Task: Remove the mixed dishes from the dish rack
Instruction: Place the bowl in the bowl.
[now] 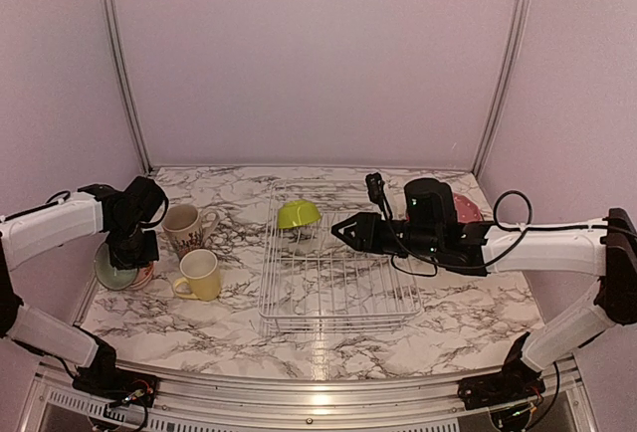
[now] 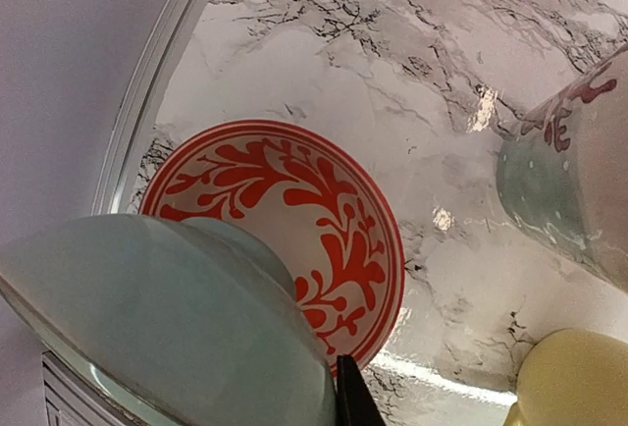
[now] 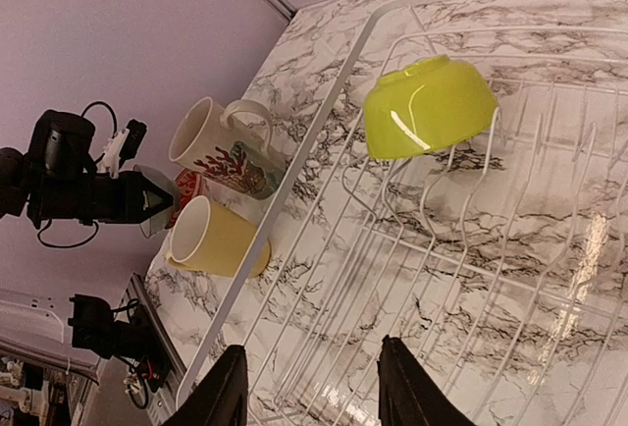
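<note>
From the top camera, the left gripper (image 1: 132, 251) is out at the far left of the marble table (image 1: 478, 313), over the pale-green bowl (image 1: 112, 271), which is directly over the red-patterned bowl (image 1: 142, 278). The cream patterned mug (image 1: 184, 227) and yellow mug (image 1: 201, 275) stand just beside. The right gripper (image 1: 343, 233) reaches over the dish rack (image 1: 338, 303), where only the lime bowl (image 1: 299, 215) is left, tipped at the far end. A red dish (image 1: 466, 208) peeks out behind the right arm, mostly hidden. On the left wrist, the pale-green bowl fills the lower corner with one dark finger (image 2: 353, 401) against its rim, so the grip looks closed on it. The other finger is hidden, and whether this bowl touches the patterned one beneath can't be told. On the right wrist, both fingers (image 3: 224, 397) stand apart and empty, lined up short of the lime bowl. By the look of it, the left arm is stacking its bowl. Next, the right would need to advance and pinch the lime bowl's rim.
</note>
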Available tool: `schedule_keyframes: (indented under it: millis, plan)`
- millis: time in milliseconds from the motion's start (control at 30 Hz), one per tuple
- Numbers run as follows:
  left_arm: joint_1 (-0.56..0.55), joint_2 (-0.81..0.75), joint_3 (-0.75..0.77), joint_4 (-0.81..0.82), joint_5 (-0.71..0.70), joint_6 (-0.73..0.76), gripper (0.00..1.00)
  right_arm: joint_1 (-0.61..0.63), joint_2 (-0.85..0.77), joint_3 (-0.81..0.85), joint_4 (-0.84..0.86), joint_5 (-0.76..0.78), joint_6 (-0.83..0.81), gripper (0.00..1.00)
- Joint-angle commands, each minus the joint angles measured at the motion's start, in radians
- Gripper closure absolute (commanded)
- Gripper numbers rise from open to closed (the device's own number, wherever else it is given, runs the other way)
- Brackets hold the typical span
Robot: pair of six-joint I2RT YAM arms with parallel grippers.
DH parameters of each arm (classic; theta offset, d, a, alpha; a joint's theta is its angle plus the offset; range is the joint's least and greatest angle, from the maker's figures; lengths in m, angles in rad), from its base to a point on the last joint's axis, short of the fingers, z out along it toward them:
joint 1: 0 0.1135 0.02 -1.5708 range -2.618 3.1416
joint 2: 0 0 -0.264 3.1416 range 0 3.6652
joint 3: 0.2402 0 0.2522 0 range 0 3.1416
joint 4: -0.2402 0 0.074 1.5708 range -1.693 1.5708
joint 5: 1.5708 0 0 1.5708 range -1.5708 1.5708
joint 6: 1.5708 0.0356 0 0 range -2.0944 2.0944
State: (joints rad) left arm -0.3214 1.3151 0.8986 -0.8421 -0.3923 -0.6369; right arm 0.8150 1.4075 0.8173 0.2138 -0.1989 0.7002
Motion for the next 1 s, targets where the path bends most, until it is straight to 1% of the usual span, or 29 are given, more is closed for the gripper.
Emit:
schedule_keyframes:
  millis: [0, 133, 200, 267, 367, 433, 567, 667, 833, 967]
  plan:
    - [0.008, 0.036, 0.018, 0.051, -0.015, 0.085, 1.0, -0.002, -0.015, 0.002, -0.016, 0.012, -0.016, 0.57]
    - [0.01, 0.048, 0.008, 0.06, -0.022, 0.09, 1.0, -0.002, -0.011, -0.003, -0.007, 0.009, -0.012, 0.57]
    - [0.01, 0.05, 0.005, 0.062, -0.025, 0.091, 0.92, -0.002, -0.01, -0.001, -0.004, 0.009, -0.011, 0.57]
    - [0.01, 0.05, 0.01, 0.062, -0.023, 0.092, 0.78, -0.002, -0.008, 0.001, -0.008, 0.009, -0.014, 0.57]
    - [0.01, 0.041, 0.013, 0.061, -0.023, 0.093, 0.63, -0.002, -0.008, 0.0, -0.009, 0.009, -0.013, 0.57]
    - [0.01, 0.03, 0.013, 0.06, -0.023, 0.093, 0.59, -0.003, -0.008, -0.004, -0.007, 0.007, -0.012, 0.57]
    - [0.012, 0.002, 0.021, 0.04, -0.018, 0.087, 0.55, -0.002, -0.012, -0.012, -0.006, 0.011, -0.01, 0.57]
    - [0.011, -0.034, 0.042, 0.017, 0.001, 0.081, 0.51, -0.003, -0.005, -0.004, -0.022, 0.029, -0.02, 0.57]
    - [0.01, -0.132, 0.074, -0.008, 0.081, 0.077, 0.38, -0.002, 0.04, 0.054, -0.093, 0.058, -0.072, 0.56]
    - [0.01, -0.267, 0.062, 0.048, 0.237, 0.086, 0.26, -0.003, 0.105, 0.11, -0.136, 0.089, -0.133, 0.48]
